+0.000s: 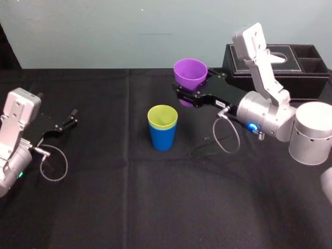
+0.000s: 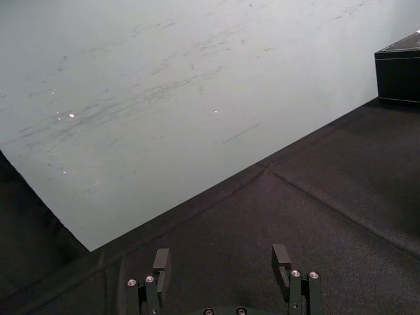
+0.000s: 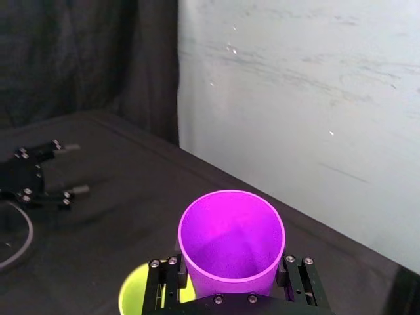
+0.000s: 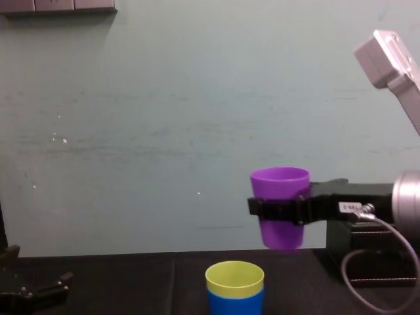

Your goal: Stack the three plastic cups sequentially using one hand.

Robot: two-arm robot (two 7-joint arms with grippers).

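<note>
- Three smooth, tapered plastic cups to stack: purple cup (image 1: 190, 72) lifted clear of the black table (image 1: 155, 207), upright with its mouth up; yellow-green cup (image 1: 162, 116) already nested inside the blue cup (image 1: 163, 137), standing upright near the middle of the table.
- Purple cup higher than the nested pair and off to their right, not yet above them.
- Probably very light, thin-walled and slick; likely to flex or squirt out under a hard squeeze, though hardly breakable.
- Best taken across the side wall, around the middle or upper half, leaving the narrow bottom free to drop into the yellow-green cup.
- Right gripper (image 4: 279, 209): clamped on the purple cup, one finger on each side of the wall at about mid-height, spread just to the cup's own width and touching nothing else.
- Left gripper (image 1: 74, 116): parked low at the left of the table, well apart from the cups, fingers spread and empty.
- Black tissue box (image 1: 290, 65) at the back right, behind the right arm, apart from the nested pair.
</note>
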